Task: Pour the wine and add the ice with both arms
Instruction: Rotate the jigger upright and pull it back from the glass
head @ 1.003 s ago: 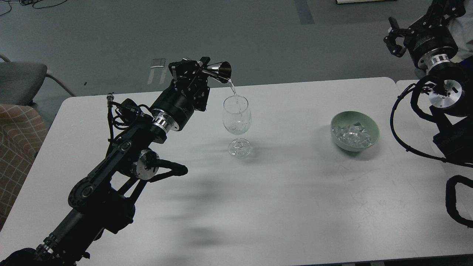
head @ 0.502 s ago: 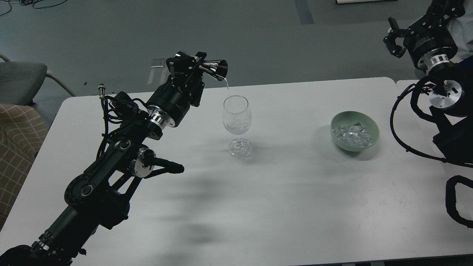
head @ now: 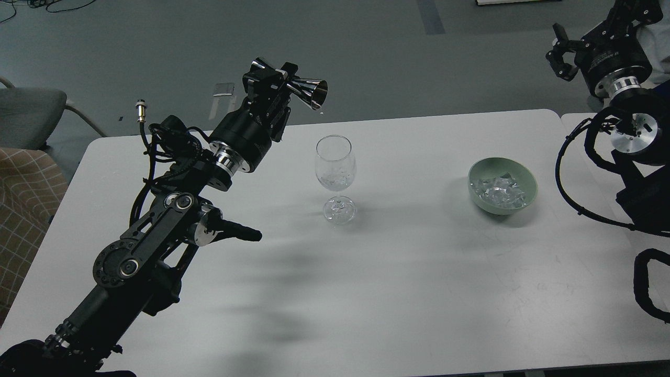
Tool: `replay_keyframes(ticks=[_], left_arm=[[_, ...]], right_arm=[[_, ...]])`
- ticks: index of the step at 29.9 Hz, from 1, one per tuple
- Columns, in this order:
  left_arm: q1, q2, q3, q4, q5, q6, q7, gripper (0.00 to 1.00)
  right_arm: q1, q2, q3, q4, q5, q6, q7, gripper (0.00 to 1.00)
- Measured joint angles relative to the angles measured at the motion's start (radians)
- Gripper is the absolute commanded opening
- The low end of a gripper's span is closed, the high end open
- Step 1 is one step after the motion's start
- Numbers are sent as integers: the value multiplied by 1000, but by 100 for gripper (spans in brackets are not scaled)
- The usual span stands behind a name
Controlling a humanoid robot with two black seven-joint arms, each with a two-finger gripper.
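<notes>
Pouring's over: left gripper [head: 285, 84], clamping jigger [head: 309, 90], has lifted up-left of wine glass [head: 335, 163]; stream's gone. Right gripper [head: 559, 51] fingers spread, empty.

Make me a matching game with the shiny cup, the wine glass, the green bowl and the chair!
Things:
1. metal measuring cup
2. wine glass
3. green bowl
4. grey chair

Descriptions:
A. stands upright on the white table
B. holds the ice
C. on the floor, beyond the table's left end
D. tipped sideways in the left gripper

Pairs: 1-D, 2-A, 3-B, 4-C
</notes>
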Motion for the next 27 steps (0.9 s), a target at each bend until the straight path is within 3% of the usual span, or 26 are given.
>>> replay_keyframes(ticks=[20, 27], left_arm=[[9, 0, 2, -4, 212, 3, -35, 0], [13, -19, -51, -21, -80, 32, 47, 0]], right_arm=[[-5, -10, 1, 0, 0, 0, 1, 100], [-5, -15, 1, 0, 0, 0, 2, 100]])
